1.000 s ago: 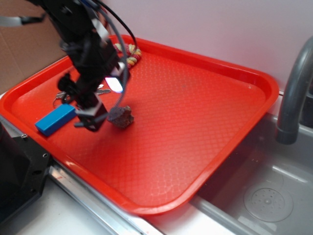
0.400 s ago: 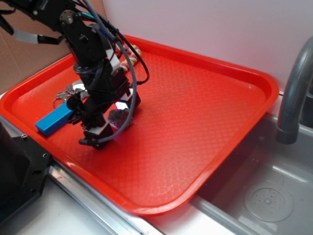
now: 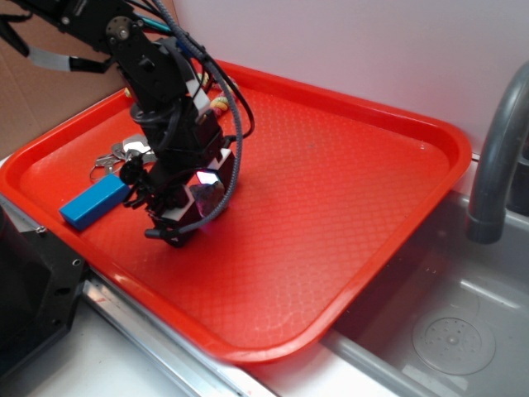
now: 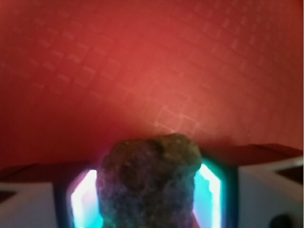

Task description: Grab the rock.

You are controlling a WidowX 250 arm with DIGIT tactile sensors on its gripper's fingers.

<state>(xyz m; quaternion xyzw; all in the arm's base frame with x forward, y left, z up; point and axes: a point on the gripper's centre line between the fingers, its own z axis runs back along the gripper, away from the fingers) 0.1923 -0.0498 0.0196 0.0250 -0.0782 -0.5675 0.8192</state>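
You have the pincer (image 3: pixel 188 217) down on the red tray (image 3: pixel 347 190) with the rock (image 3: pixel 205 194) sitting between its two pads; in the wrist view the rock (image 4: pixel 149 183) fills the gap, with a glowing pad close on each side at 9 and 3 o'clock. The pads look to be at the stone's flanks, and they have just closed and stopped partway, so they are most likely already squeezing it. The rock looks to rest on the tray floor, toward the tray's 8 o'clock part, not lifted. My reading: the approach, the straddle and the close are done; what is left is a lift to prove the hold

Around you: the blue block (image 3: pixel 93 201) lies just beside the pincer at its 9 o'clock, and the bunch of keys (image 3: pixel 124 154) sits near at 10 o'clock. A yellow beaded thing (image 3: pixel 220 103) peeks out behind the arm at 12 o'clock. Nothing lies between the pads and the rock. The grey faucet (image 3: pixel 496 157) and the sink (image 3: pixel 446 331) stand well apart at 3 to 4 o'clock
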